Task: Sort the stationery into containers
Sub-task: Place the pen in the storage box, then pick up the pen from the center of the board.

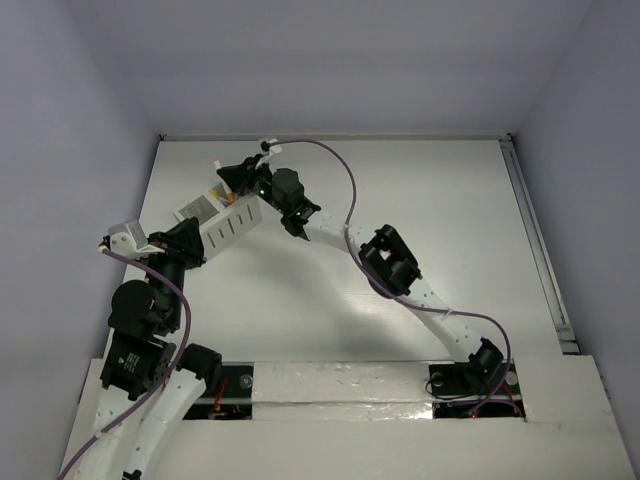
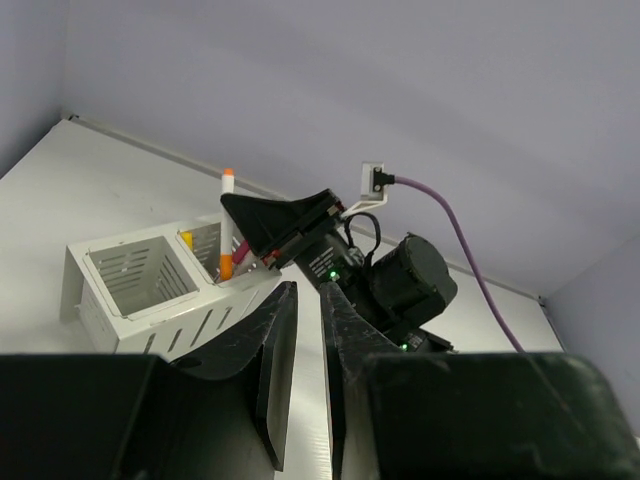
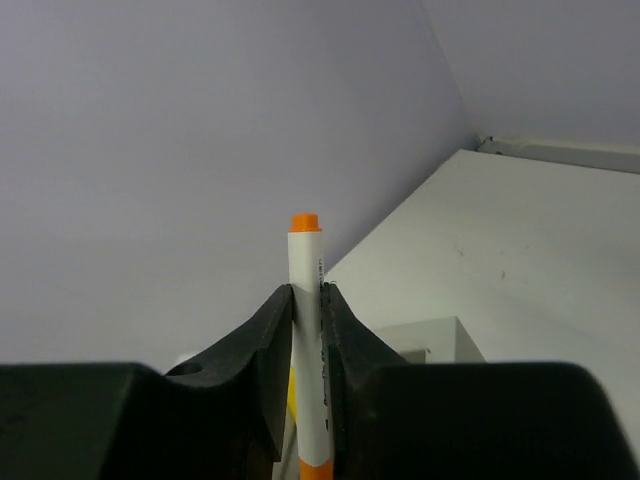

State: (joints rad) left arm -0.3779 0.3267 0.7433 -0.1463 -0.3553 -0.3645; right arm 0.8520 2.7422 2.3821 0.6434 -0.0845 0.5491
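Note:
The white two-compartment box [image 2: 150,325] stands at the table's back left and also shows in the top view [image 1: 232,228]. Its left compartment [image 2: 140,275] is empty. Its right compartment holds several pens [image 2: 238,252] with yellow, pink and orange ends. My right gripper [image 3: 307,290] is shut on a white pen with an orange cap [image 3: 303,250] and holds it upright over the right compartment. The left wrist view shows that pen [image 2: 227,205] and the right gripper [image 2: 275,225]. My left gripper [image 2: 310,290] is just left of the box, its jaws a thin gap apart with nothing between them.
The right arm [image 1: 395,265] stretches diagonally across the middle of the table. A purple cable [image 1: 345,170] arcs above it. The grey back wall and left wall stand close behind the box. A rail [image 1: 535,235] runs along the table's right edge.

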